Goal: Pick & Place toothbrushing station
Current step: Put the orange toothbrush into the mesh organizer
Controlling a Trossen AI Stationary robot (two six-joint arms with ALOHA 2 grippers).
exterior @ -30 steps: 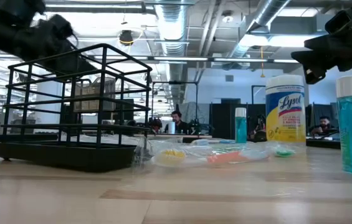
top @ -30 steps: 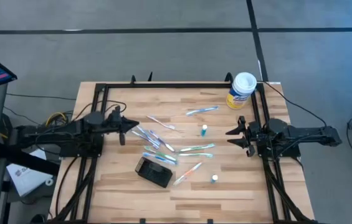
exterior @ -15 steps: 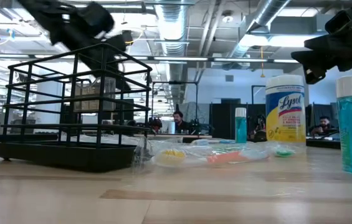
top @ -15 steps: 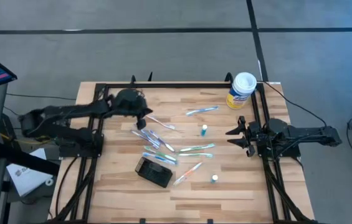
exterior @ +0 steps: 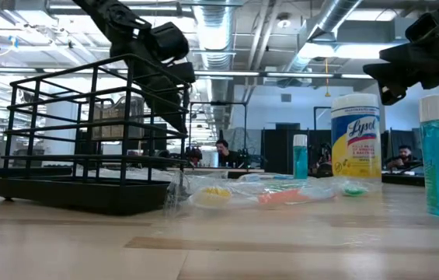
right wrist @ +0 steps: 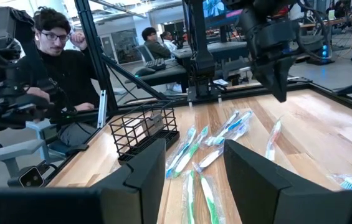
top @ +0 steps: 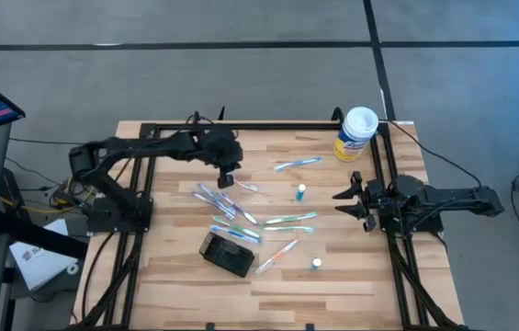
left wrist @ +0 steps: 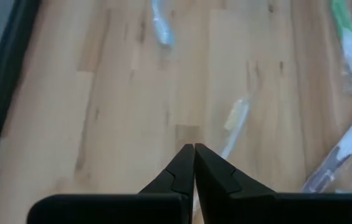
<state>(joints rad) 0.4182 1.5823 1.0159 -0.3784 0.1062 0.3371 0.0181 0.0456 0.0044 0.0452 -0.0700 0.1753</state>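
I have the left gripper (top: 226, 178) hanging over the scattered toothbrushes (top: 231, 210) with its fingers (left wrist: 191, 171) pressed together on nothing. The toothbrushing station (top: 226, 254) sits on the worktop (top: 351, 276) nearer the front edge, untouched. My right gripper (top: 344, 202) waits at the right side, fingers apart and empty.

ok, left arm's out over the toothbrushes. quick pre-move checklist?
1. Left gripper empty: ok, fingers shut on nothing.
2. Left gripper over a wrapped toothbrush: ok, one lies just ahead of the fingertips.
3. Fingers open for a pick: not ok, they are shut.
4. Black wire-frame rectangular holder upright: ok, at the table's near side.
5. Right gripper clear of the work: ok, parked at the right edge, fingers open.
6. White-lidded yellow canister out of the path: ok, far right corner.
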